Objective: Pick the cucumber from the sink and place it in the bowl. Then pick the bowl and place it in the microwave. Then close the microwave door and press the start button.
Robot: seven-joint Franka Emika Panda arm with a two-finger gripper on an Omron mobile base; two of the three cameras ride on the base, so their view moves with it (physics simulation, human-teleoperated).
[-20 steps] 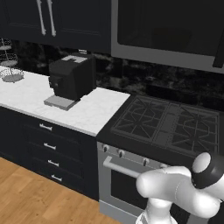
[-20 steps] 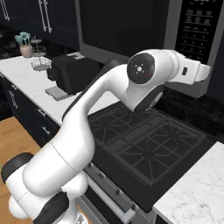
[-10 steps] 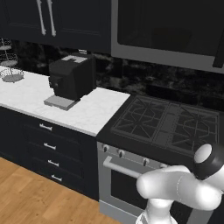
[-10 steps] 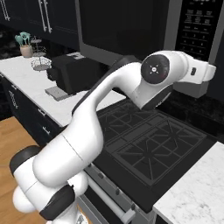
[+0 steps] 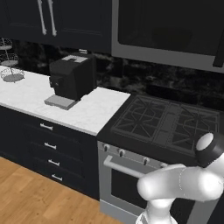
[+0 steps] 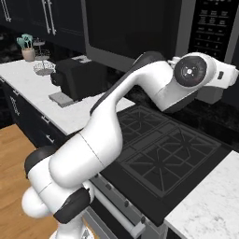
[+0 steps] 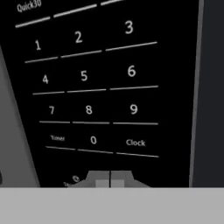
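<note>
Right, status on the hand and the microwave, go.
Hand shut, tips together, right up at the microwave keypad below the 0 key. Microwave door closed. Nothing in the way.

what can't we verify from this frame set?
- Start button: in the hand view the keypad is cut off below the Timer/0/Clock row; the shut gripper covers what lies under it.
- Contact with the panel: the hand view can't settle whether the fingertips touch.
- Bowl and cucumber: the microwave door is closed and its glass too dark in both base views to see inside.
- Gripper in the right base view: hidden behind the wrist.
</note>
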